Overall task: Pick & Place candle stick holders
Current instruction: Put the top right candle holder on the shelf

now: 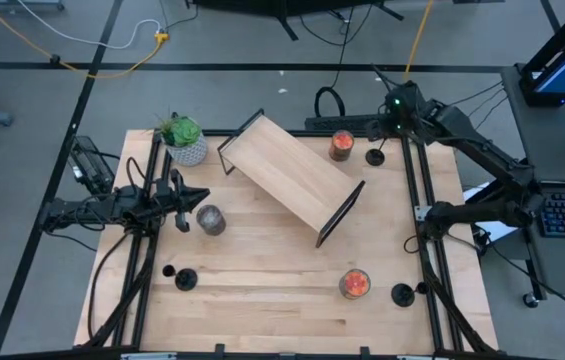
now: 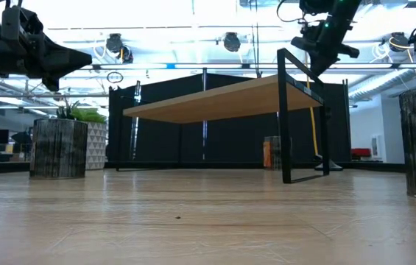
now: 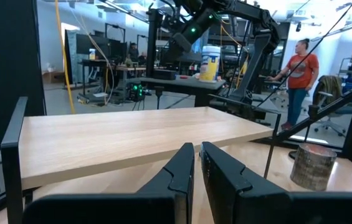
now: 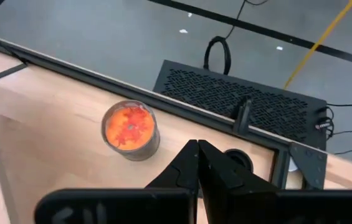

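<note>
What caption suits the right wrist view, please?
Shut right gripper above a matte black candle stick holder, beside an orange-red glass jar candle.

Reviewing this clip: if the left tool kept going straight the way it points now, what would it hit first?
Probably not the wooden shelf: the left tool, shut and empty, points over its long edge. The grey jar candle sits off to one side. Depth is hard to judge.
</note>
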